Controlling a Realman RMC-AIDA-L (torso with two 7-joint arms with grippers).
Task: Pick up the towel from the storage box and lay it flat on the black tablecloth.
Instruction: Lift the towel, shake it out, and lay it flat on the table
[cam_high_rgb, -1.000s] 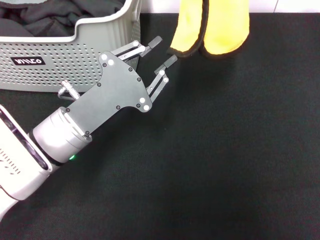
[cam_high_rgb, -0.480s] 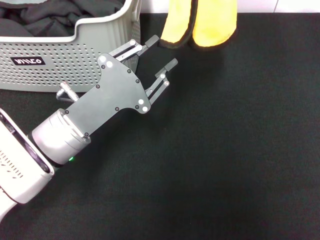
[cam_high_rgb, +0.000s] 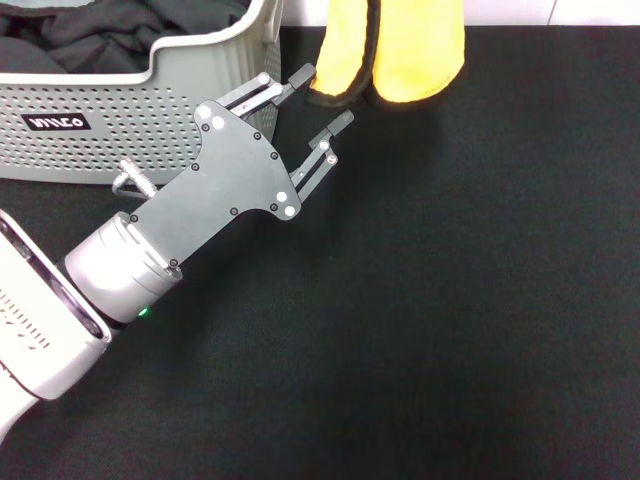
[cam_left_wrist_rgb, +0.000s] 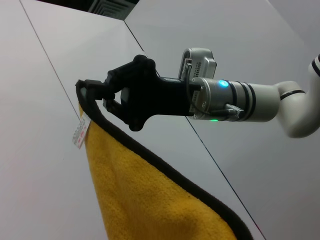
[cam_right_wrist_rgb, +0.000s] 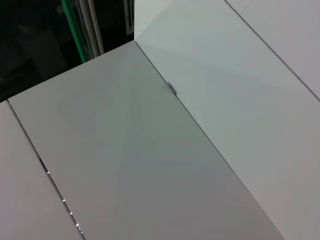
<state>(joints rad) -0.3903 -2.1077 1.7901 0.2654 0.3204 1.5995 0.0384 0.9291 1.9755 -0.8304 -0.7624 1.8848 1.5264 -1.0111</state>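
**Yellow-orange towel hanging above the black tablecloth, near the storage box**

Yellow-orange fleece with black stitched edging identifies the towel (cam_high_rgb: 392, 55). In the head view its upper part is cut off by the frame edge, so the grip point is hidden there. Only the lower folds show, hanging beside the storage box (cam_high_rgb: 150, 110) at its corner and above the black tablecloth (cam_high_rgb: 450, 300).

The storage box is also cut off by the frame. A dark bunched cloth (cam_high_rgb: 110, 30) lies inside it; its full extent cannot be made out.

The left wrist view shows the right claw (cam_left_wrist_rgb: 92, 90) clenched on the towel's top corner, at the black edging. A small white tag (cam_left_wrist_rgb: 81, 132) hangs at that corner; its print is too small to read. The towel falls away below the right claw, and its lower end is cut off.

The left claw (cam_high_rgb: 318, 98) is released, fingers spread. It sits over the tablecloth just beside the storage box corner. The lowest fold of the towel lies just beyond the fingertips. One fingertip (cam_high_rgb: 300, 76) appears to reach the black edging; contact cannot be confirmed. The other fingertip stands apart from the towel.

The right wrist view shows pale wall panels and a dark area at upper left.
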